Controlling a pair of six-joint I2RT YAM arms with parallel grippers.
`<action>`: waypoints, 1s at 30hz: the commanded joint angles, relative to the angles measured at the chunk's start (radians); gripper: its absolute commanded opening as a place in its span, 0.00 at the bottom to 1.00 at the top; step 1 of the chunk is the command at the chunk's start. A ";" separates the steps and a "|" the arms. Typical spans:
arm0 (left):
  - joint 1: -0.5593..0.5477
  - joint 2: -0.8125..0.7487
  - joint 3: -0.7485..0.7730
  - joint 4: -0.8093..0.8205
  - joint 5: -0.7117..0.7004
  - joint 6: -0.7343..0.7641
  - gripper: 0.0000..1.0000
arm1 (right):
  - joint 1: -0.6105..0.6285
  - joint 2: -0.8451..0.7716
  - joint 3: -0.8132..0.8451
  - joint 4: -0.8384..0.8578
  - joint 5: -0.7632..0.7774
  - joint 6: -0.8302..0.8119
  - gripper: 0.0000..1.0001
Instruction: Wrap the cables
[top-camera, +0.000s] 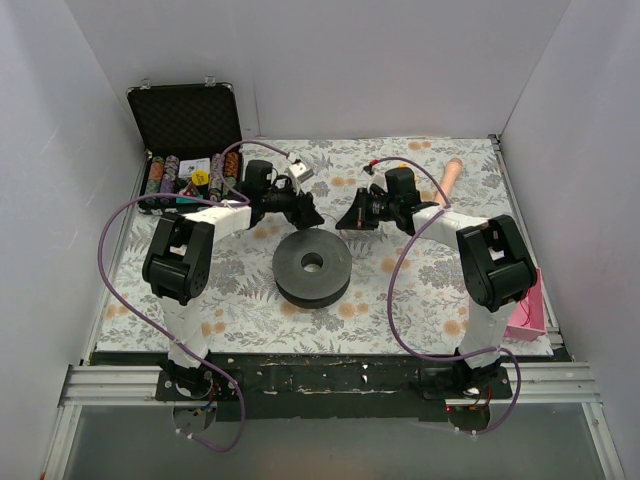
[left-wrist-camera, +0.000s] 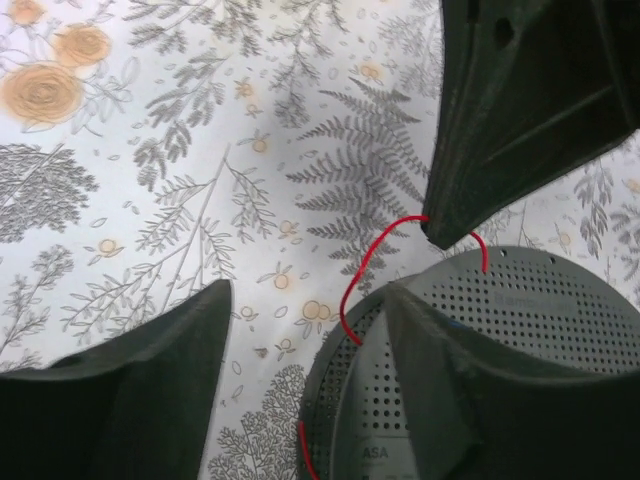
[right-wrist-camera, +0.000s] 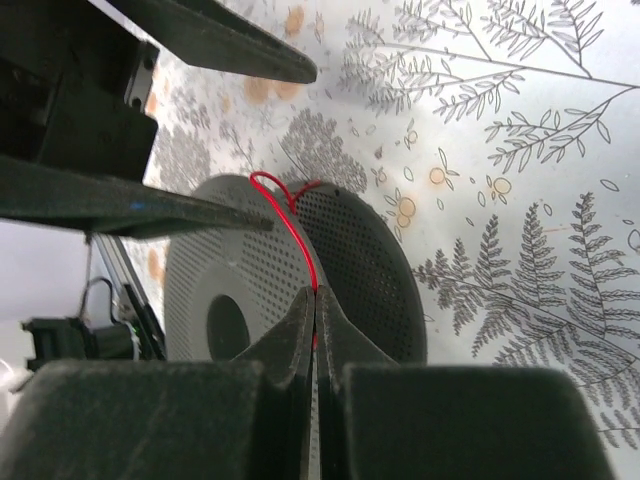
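Observation:
A dark grey perforated spool (top-camera: 312, 268) lies flat on the floral cloth. The cable, a thin red wire (right-wrist-camera: 295, 235), runs from the spool's rim up into my right gripper (right-wrist-camera: 316, 300), which is shut on it just above the spool. In the left wrist view the wire (left-wrist-camera: 350, 290) curves from the right gripper's tip (left-wrist-camera: 430, 232) down to the spool (left-wrist-camera: 560, 300). My left gripper (left-wrist-camera: 308, 290) is open and empty; one finger (left-wrist-camera: 500, 380) is over the spool's edge and the other over the cloth. In the top view both grippers (top-camera: 310, 215) (top-camera: 348, 218) meet behind the spool.
An open black case (top-camera: 185, 120) with poker chips stands at the back left. A peach cylinder (top-camera: 450, 178) lies at the back right, and a pink object (top-camera: 528, 310) at the right edge. White walls enclose the table on three sides.

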 joint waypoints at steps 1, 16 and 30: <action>0.002 -0.094 0.057 -0.014 -0.103 -0.021 0.70 | 0.021 -0.082 0.007 0.112 0.089 0.182 0.01; 0.000 -0.374 -0.055 -0.212 -0.064 0.202 0.53 | 0.119 -0.074 -0.071 0.342 0.275 0.604 0.01; -0.109 -0.371 -0.122 -0.235 -0.292 0.478 0.53 | 0.180 -0.066 -0.102 0.405 0.353 0.722 0.01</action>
